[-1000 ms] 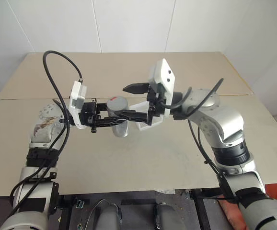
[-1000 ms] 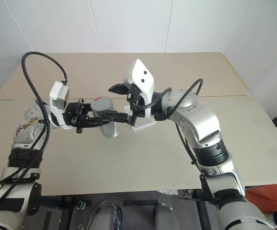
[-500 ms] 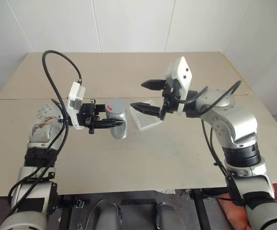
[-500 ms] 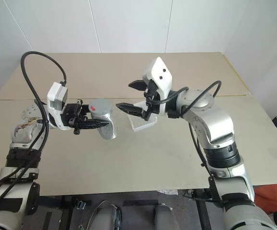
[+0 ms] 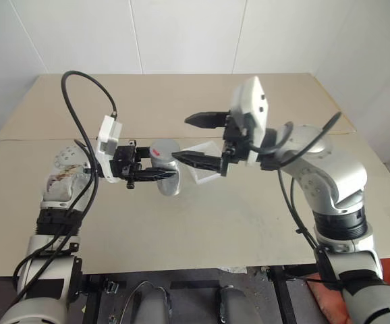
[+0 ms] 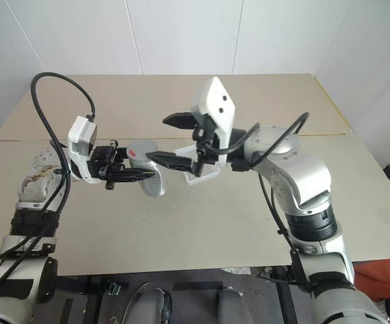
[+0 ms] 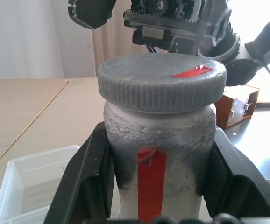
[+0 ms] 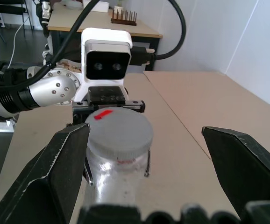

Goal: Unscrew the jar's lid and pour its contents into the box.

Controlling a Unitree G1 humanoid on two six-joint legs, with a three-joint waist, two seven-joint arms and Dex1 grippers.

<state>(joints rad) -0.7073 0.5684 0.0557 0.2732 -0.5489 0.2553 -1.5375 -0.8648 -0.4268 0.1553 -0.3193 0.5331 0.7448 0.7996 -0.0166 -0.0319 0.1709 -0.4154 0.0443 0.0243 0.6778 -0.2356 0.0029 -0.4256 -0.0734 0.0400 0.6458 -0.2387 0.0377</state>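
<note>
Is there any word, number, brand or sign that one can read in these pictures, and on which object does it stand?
No text can be read anywhere.
The lid: a plain red strip, no letters.
The jar, held by the left gripper: a plain red strip on its side, no letters; red marks under the lid's rim in the right wrist view are too blurred to read.
The box: no marking.

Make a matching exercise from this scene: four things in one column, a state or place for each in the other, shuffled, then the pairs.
1. lid
2. box
3. left gripper
4. right gripper

A. open, facing the lid
B. shut on the jar
C. screwed on the jar
D. lying on the table, behind the right gripper

Pairs: 1-C, 2-D, 3-B, 4-A
</note>
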